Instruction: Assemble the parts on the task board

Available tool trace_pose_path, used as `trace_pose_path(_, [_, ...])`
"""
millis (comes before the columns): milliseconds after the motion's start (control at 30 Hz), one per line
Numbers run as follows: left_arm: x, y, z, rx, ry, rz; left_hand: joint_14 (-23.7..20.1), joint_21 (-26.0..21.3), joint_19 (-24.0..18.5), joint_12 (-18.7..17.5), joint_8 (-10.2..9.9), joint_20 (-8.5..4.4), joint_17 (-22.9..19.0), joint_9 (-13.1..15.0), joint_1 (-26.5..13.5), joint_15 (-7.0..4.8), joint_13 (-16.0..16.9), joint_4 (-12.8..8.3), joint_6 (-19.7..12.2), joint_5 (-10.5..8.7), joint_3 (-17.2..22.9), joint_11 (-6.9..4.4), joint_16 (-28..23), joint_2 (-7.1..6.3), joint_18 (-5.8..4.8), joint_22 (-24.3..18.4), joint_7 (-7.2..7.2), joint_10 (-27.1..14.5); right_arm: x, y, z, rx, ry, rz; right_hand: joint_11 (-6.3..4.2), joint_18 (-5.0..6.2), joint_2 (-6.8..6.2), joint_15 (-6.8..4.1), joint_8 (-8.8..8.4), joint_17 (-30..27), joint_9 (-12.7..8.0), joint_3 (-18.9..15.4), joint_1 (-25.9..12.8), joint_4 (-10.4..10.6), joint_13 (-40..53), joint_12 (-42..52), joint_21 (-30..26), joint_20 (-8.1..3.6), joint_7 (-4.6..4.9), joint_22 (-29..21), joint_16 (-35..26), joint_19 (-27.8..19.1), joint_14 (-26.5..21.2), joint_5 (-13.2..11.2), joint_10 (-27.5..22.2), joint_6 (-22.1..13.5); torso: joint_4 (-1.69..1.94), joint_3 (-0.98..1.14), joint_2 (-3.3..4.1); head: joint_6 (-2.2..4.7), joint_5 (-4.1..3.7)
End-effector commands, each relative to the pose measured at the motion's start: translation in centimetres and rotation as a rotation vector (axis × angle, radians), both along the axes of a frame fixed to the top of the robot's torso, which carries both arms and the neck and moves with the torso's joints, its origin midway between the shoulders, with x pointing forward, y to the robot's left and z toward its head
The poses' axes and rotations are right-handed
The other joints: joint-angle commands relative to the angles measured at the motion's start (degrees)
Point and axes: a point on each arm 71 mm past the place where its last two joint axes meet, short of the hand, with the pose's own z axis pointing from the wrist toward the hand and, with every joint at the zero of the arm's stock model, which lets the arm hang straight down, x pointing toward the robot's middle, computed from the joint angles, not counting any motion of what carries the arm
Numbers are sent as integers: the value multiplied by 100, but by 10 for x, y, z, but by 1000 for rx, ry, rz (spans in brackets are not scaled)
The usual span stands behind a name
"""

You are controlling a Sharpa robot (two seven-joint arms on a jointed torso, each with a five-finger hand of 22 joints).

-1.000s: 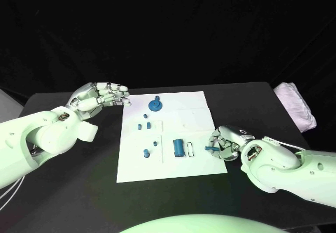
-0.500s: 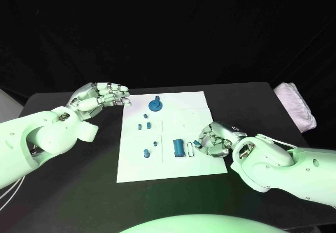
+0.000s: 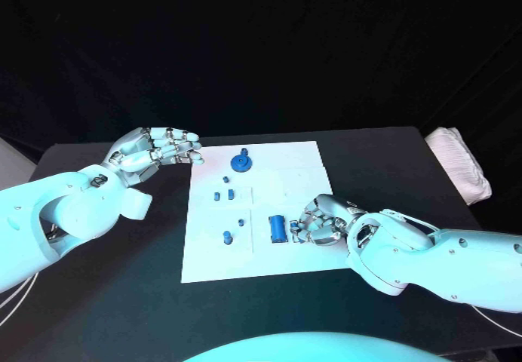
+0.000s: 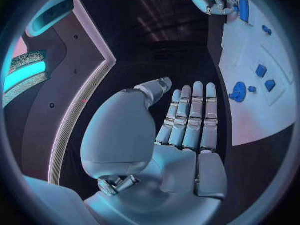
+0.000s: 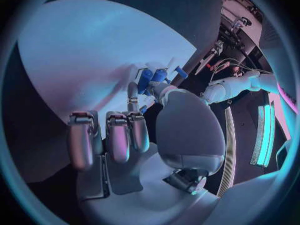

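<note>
- Head view: the white task board (image 3: 261, 260) lies in the middle of the black bench (image 3: 130, 302). The left hand (image 3: 155, 152) hovers over the bench just off the board's far left corner, fingers curled loosely and nothing in them.
- The right hand (image 3: 315, 219) sits over the board's right side, its fingers bunched close beside a blue cylinder part (image 3: 278, 228); I cannot tell whether it holds anything.
- A round blue part (image 3: 241, 162) stands near the board's far edge, with small blue parts (image 3: 223, 196) in the middle and another blue part (image 3: 228, 239) nearer the robot. A white cloth (image 3: 462, 172) lies at the bench's right edge.
- Left wrist view: the left hand (image 4: 181, 130) holds its fingers straight and side by side, empty, with the board (image 4: 250, 110) beside them.
- Right wrist view: the right hand (image 5: 134, 130) has its fingers curled down over the board (image 5: 81, 60), fingertips by blue parts (image 5: 153, 77); whether they grip one is hidden.
</note>
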Motion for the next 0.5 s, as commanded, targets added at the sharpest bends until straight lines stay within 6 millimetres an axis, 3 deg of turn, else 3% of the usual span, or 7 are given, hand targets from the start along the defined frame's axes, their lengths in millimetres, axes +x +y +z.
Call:
trace_pose_path(33, [-1,-2,1,-9,-6,-15,-36,-22,37,-6,-19,-5,6,-4,-14,-4,5,18,-8,16,-5,-28,19,22,71,-5,-7,-12,1,1,-5,-10,41,-8,-49,-98,-4,-50,6,1341,-11,-42,-57,9,1343,27,38,-52,-32,1431,46,524,572,31,470,62,3,9,5,-5,1])
trace_pose_path(500, [-1,-2,1,-8,-3,-16,-39,-28,42,-1,-16,-6,9,-3,-15,-5,7,20,-3,14,-8,-30,21,21,70,-9,-10,-2,5,5,-5,-36,-3,-19,-53,-101,13,-54,19,1358,-5,-71,-118,14,1358,55,56,-55,-36,1435,53,528,576,34,482,76,-1,6,2,-25,10])
